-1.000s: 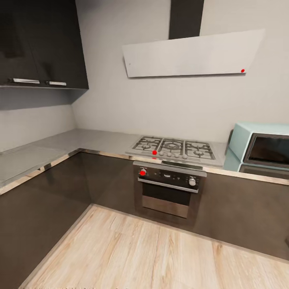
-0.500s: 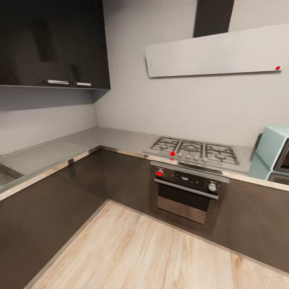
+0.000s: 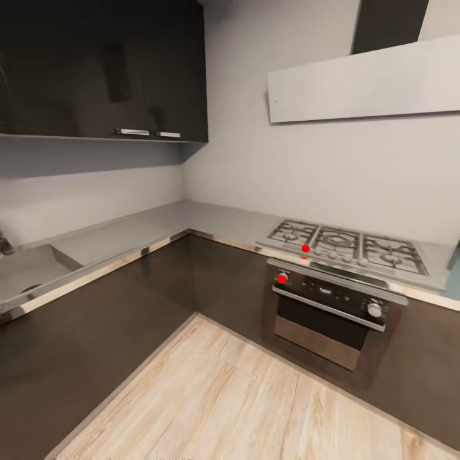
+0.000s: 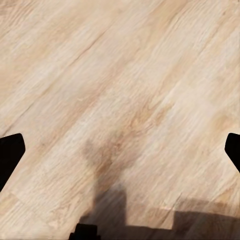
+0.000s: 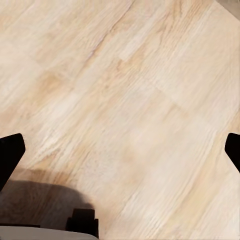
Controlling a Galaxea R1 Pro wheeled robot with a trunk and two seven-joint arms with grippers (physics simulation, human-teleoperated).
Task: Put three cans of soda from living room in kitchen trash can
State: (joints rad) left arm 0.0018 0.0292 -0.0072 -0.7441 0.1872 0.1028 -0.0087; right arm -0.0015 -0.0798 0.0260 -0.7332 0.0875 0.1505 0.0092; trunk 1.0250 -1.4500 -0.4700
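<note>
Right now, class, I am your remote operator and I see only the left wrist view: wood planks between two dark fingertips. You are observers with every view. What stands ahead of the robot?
Observer: In the head view, a steel gas stove sits in a grey countertop, with an oven below it.
Operator: What is further along that counter, to the left?
Observer: A sink is set into the counter run at the head view's left edge.
Operator: And my other arm?
Observer: The right gripper is open over the wood floor, with nothing between its fingers.
</note>
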